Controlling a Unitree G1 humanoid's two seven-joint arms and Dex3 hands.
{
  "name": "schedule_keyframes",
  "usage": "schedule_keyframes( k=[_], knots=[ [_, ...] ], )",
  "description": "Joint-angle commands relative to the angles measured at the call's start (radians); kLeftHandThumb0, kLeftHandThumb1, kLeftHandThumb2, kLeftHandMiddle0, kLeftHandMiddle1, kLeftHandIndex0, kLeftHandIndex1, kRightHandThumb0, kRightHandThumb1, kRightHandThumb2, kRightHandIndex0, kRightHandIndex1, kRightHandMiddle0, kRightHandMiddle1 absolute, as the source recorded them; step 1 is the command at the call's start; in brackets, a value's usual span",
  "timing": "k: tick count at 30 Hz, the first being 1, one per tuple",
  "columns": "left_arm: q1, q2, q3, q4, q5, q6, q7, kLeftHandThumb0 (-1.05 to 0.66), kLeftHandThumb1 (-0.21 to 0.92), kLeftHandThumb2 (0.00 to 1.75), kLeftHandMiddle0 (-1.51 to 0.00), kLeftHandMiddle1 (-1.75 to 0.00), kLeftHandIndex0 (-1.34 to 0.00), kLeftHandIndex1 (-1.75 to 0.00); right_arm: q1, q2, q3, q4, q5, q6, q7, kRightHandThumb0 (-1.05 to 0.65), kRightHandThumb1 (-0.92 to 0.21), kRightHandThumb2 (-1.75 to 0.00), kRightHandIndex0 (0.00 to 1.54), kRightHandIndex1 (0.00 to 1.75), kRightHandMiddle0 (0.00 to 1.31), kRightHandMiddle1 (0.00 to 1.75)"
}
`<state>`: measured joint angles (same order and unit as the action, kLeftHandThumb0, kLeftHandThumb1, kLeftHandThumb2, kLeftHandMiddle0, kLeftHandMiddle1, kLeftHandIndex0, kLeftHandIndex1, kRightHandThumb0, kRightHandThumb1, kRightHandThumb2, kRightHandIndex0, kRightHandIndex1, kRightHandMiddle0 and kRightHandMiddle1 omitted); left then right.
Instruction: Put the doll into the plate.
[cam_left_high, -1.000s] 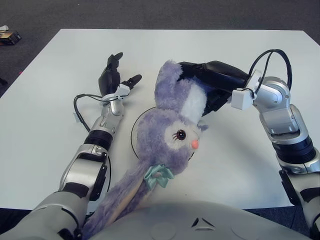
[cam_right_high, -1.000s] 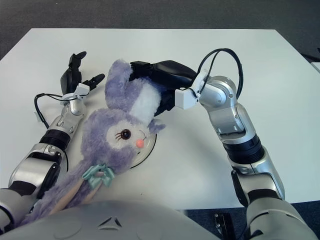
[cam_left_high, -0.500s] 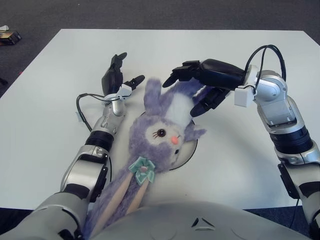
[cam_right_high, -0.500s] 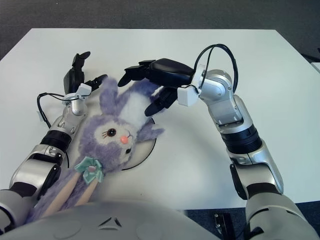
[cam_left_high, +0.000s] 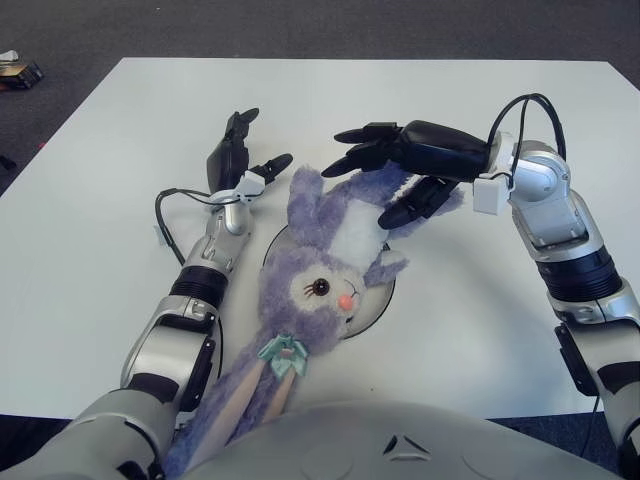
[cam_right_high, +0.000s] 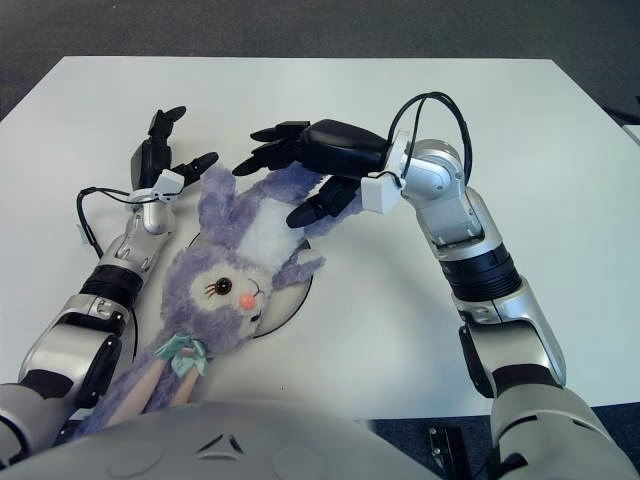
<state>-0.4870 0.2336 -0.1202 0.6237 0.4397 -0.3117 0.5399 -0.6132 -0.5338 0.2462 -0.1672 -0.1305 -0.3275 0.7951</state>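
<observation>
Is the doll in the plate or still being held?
In the plate, released. The doll lies over the plate, its long ears trailing off toward the robot. The right hand is open just above it; the left hand shows beside it.

I see the doll (cam_left_high: 325, 270) lying across the plate (cam_left_high: 382, 298), covering most of it, its head toward me and its long ears trailing off the plate's near-left side. My left hand (cam_left_high: 236, 160) is beyond and left of the plate. My right hand (cam_left_high: 405, 165) hangs over the doll's far end, behind the plate. All sit on the table (cam_left_high: 90, 230).
</observation>
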Motion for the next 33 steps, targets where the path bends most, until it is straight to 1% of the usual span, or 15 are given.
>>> schedule_keyframes(
  k=[1,4,6,9,15,20,24,26,28,29,30,32,33],
  knots=[
    [0.018,0.000,0.004,-0.023,0.002,0.007,-0.009,-0.27,0.92,0.21,-0.48,0.00,-0.29,-0.63,-0.013,-0.010,0.004,-0.017,-0.003,0.019,0.011,0.06,-0.79,-0.59,0.15,0.00,0.52,0.02],
    [0.022,0.001,0.003,-0.032,0.004,0.006,-0.013,-0.27,0.92,0.20,-0.48,0.00,-0.28,-0.63,-0.013,-0.011,0.004,-0.019,-0.003,0.027,0.012,0.04,-0.82,-0.54,0.15,0.00,0.50,0.01],
    [0.024,0.001,0.003,-0.037,0.005,0.005,-0.015,-0.27,0.92,0.20,-0.48,0.00,-0.28,-0.63,-0.013,-0.012,0.003,-0.018,-0.003,0.029,0.013,-0.02,-0.87,-0.45,0.15,0.00,0.49,0.00],
    [0.026,0.001,0.003,-0.041,0.006,0.006,-0.015,-0.26,0.92,0.20,-0.47,0.00,-0.28,-0.63,-0.014,-0.013,0.002,-0.017,-0.003,0.030,0.014,-0.10,-0.90,-0.38,0.15,0.00,0.48,0.00],
    [0.030,-0.002,0.003,-0.049,0.007,0.003,-0.014,-0.23,0.92,0.18,-0.47,0.00,-0.28,-0.64,-0.005,-0.021,-0.009,-0.016,-0.009,0.024,0.006,-0.20,-0.92,-0.34,0.15,0.00,0.48,0.00],
    [0.034,-0.002,0.003,-0.056,0.008,0.003,-0.014,-0.23,0.92,0.18,-0.47,0.00,-0.28,-0.64,0.007,-0.031,-0.027,-0.012,-0.032,0.023,-0.019,-0.20,-0.92,-0.34,0.15,0.00,0.47,0.00],
    [0.038,-0.002,0.002,-0.062,0.013,0.007,-0.012,-0.24,0.92,0.18,-0.47,0.00,-0.28,-0.64,0.021,-0.034,-0.054,0.001,-0.095,0.010,-0.089,-0.18,-0.92,-0.34,0.15,0.00,0.45,0.00],
    [0.038,-0.001,0.002,-0.064,0.014,0.009,-0.012,-0.24,0.92,0.18,-0.47,0.00,-0.28,-0.64,0.032,-0.025,-0.071,0.004,-0.128,0.005,-0.141,-0.17,-0.92,-0.34,0.15,0.00,0.43,0.00],
    [0.038,-0.001,0.002,-0.065,0.014,0.010,-0.013,-0.25,0.92,0.18,-0.48,0.00,-0.28,-0.64,0.036,-0.022,-0.075,0.005,-0.142,0.003,-0.164,-0.17,-0.92,-0.34,0.15,0.00,0.42,0.00],
    [0.039,-0.001,0.002,-0.067,0.015,0.011,-0.013,-0.25,0.92,0.18,-0.48,0.00,-0.28,-0.64,0.039,-0.007,-0.090,0.010,-0.151,0.010,-0.204,-0.17,-0.92,-0.34,0.15,0.00,0.42,0.00],
    [0.040,-0.001,0.002,-0.068,0.015,0.011,-0.013,-0.25,0.92,0.18,-0.48,0.00,-0.28,-0.64,0.041,0.004,-0.102,0.015,-0.159,0.015,-0.235,-0.17,-0.92,-0.34,0.19,0.01,0.41,0.00],
    [0.041,-0.001,0.002,-0.070,0.015,0.012,-0.014,-0.25,0.92,0.18,-0.47,0.00,-0.28,-0.64,0.044,0.018,-0.116,0.022,-0.169,0.020,-0.279,-0.16,-0.92,-0.37,0.22,0.01,0.39,0.00],
    [0.042,-0.001,0.002,-0.071,0.015,0.011,-0.014,-0.25,0.92,0.18,-0.47,0.00,-0.28,-0.64,0.034,0.018,-0.127,0.044,-0.181,0.006,-0.310,-0.16,-0.92,-0.36,0.25,0.01,0.39,0.01]
  ],
)
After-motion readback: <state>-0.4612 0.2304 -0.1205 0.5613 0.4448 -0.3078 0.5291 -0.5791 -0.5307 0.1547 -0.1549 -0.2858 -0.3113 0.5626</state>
